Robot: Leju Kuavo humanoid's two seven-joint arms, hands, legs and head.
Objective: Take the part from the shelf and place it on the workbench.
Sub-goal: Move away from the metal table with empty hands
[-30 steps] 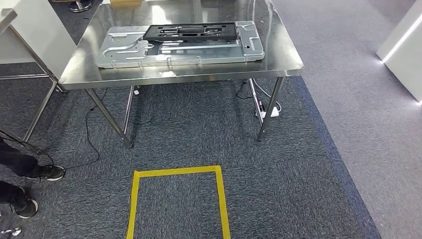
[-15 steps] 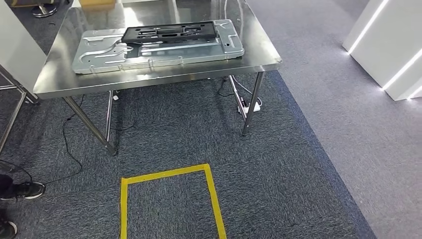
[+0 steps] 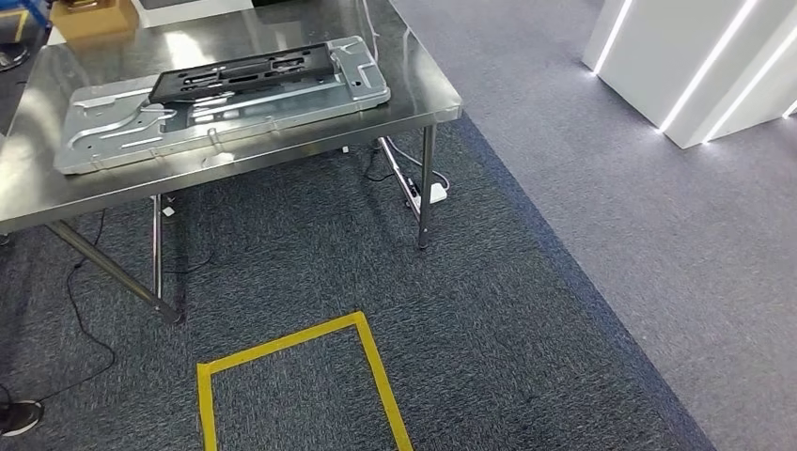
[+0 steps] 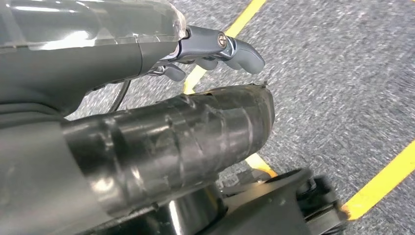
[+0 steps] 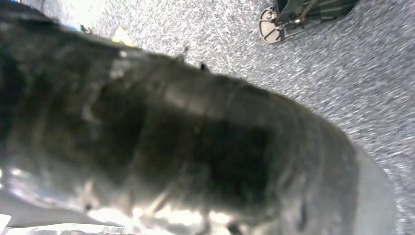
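Observation:
A steel workbench [image 3: 418,101] stands at the upper left of the head view. On it lies a large silver sheet-metal plate [image 3: 113,141], and a flat black plastic part [image 3: 246,71] rests on the plate's far side. My left hand [image 4: 195,98] hangs over the carpet, with its taped thumb and grey fingers [image 4: 237,49] apart and nothing between them. My right hand [image 5: 195,156] is a dark blur close to the lens, and how its fingers lie is hidden.
A yellow tape square [image 3: 282,343] marks the carpet in front of the bench. Under the bench lie cables and a white power strip [image 3: 428,194]. A cardboard box [image 3: 89,16] sits at the bench's far left. White lit panels [image 3: 686,66] stand at the right. A person's shoe [image 3: 19,415] is at the lower left.
The whole picture has shifted left as the camera turned right: the workbench and tape square sit further left, and the white lit panels have come further in. Nothing on the bench moved.

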